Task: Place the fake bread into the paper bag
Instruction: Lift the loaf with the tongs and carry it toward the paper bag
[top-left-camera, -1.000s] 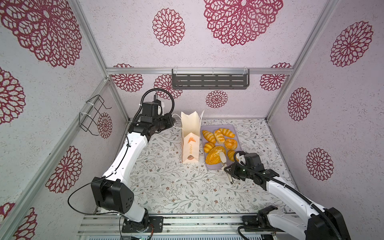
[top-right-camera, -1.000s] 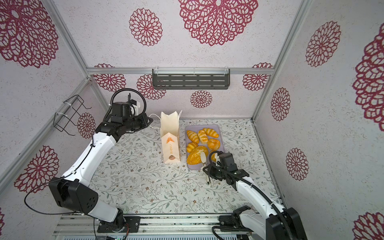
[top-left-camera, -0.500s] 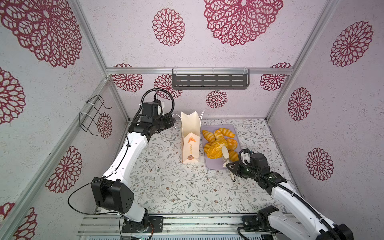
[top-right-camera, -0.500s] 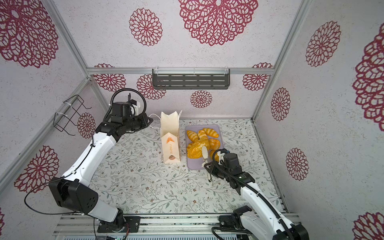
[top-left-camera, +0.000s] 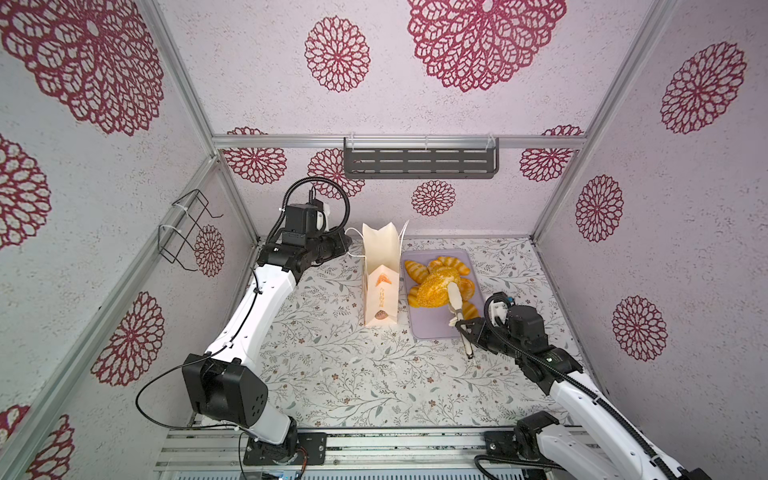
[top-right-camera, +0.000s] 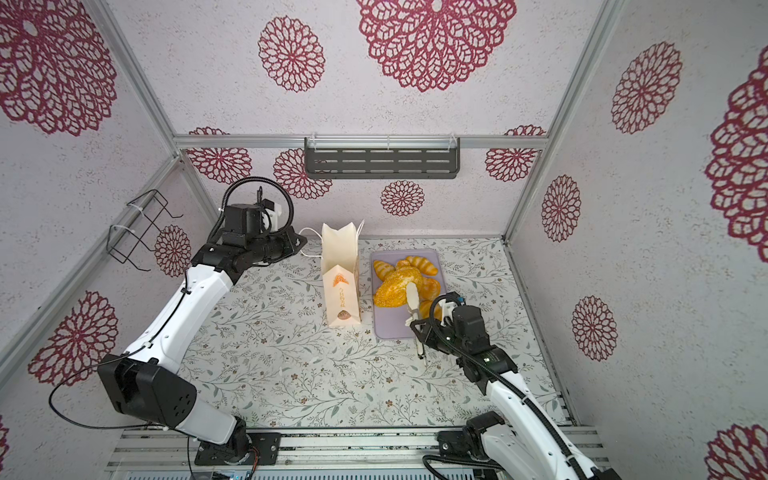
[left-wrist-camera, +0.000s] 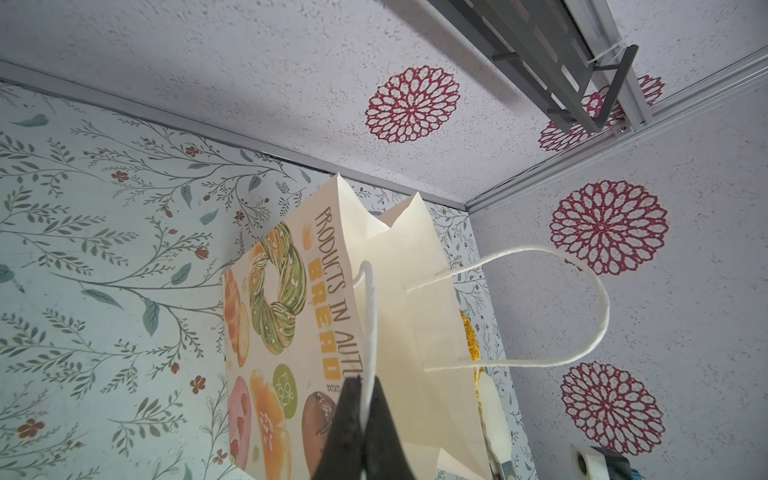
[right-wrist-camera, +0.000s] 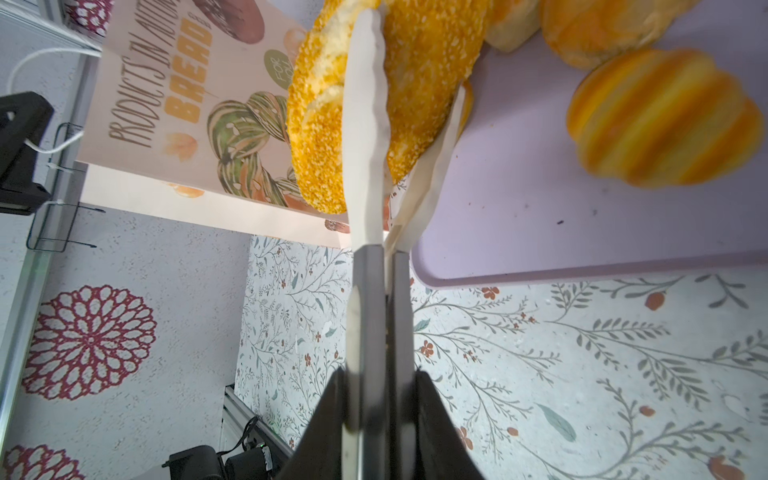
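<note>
r pincer (right-wrist-camera: 380, 374) clenched on white tongs (top-left-camera: 454, 297) gripping speckled loaf (top-left-camera: 432, 286), just right of paper bag (top-left-camera: 380, 266); l pincer (left-wrist-camera: 365, 382) pinches cord handle (left-wrist-camera: 370, 316).

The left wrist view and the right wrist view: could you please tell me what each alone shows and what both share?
Only the left wrist view shows the paper bag's open mouth and plain inside. Only the right wrist view shows the right gripper shut on tongs, the lilac tray and a striped roll. Both show the bag's print, the speckled loaf (a mere sliver from the left wrist) and the left gripper pinching a cord handle.
</note>
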